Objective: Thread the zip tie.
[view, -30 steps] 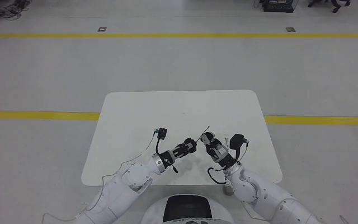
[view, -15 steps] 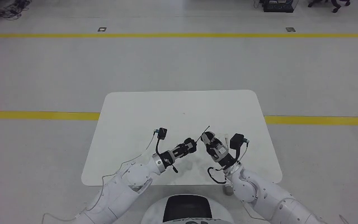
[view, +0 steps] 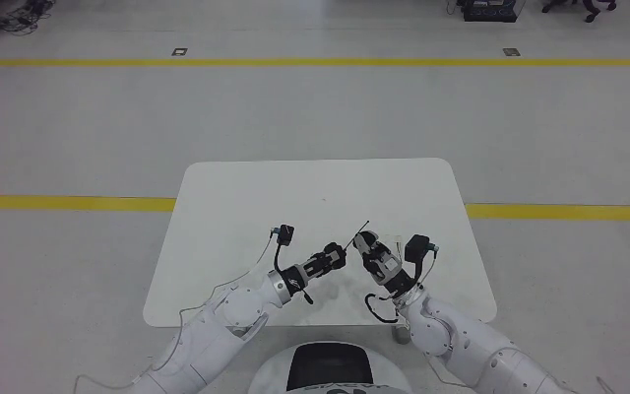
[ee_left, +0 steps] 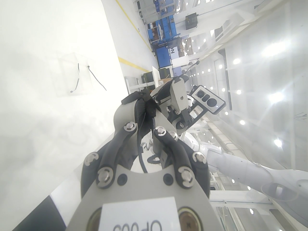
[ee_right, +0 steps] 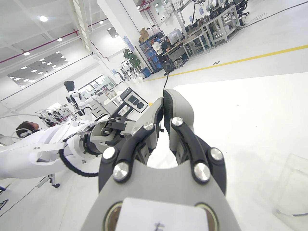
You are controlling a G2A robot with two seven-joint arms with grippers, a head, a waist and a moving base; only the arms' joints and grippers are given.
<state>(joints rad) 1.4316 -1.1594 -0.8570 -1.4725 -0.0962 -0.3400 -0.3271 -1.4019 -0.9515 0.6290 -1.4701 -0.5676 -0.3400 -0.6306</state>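
My right gripper (ee_right: 164,97) is shut on a thin black zip tie (ee_right: 165,80), whose free end sticks out past the fingertips. In the top view this gripper (view: 362,243) sits over the table's front middle, the tie's tail (view: 364,229) pointing away from me. My left gripper (view: 337,256) is close beside it, to its left. In the left wrist view the left gripper (ee_left: 144,104) is shut on a black strand of zip tie (ee_left: 140,133) that runs back between its fingers. The right gripper's body (ee_left: 178,97) is just beyond it.
The white table (view: 246,217) has a clear plastic holder (ee_left: 72,73) with a zip tie in it and a loose black zip tie (ee_left: 96,79) beside it. The holder's corner (ee_right: 292,181) lies near my right gripper. A yellow floor line (view: 89,203) runs behind.
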